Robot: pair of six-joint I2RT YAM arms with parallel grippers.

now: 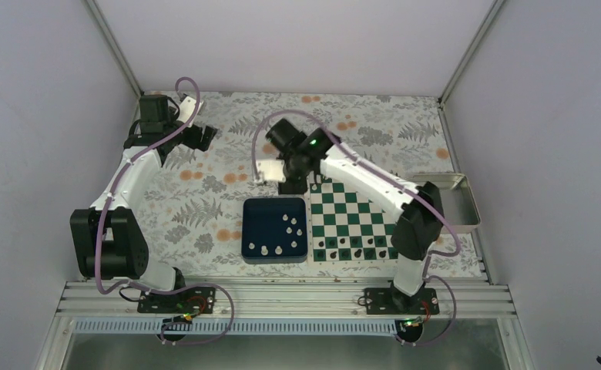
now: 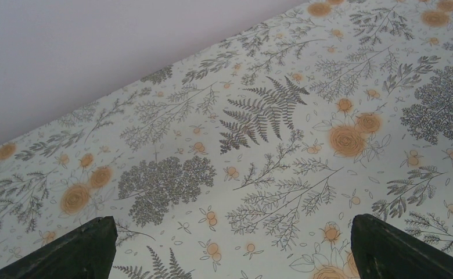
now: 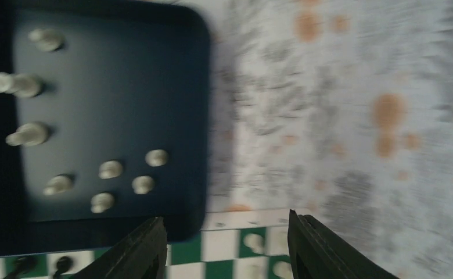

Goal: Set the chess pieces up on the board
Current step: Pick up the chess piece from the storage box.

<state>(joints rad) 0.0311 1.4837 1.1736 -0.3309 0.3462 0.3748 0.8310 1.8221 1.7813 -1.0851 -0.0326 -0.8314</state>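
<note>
The left gripper [image 2: 231,224] hangs over the far left part of the desk [image 1: 220,173]. Its fingers are wide apart and hold nothing. Next comes the dark blue tray [image 1: 253,231], near the front edge, with several white chess pieces [image 3: 110,169] in it. The right gripper [image 3: 225,221] hangs by the tray's far right corner, half open, with nothing in it. Two blurry pale pieces sit on the board [image 1: 357,218] close to it. Small black pieces [image 1: 349,253] line the board's near edge. A shiny metal tray [image 1: 458,199] lies by the desk's right edge.
</note>
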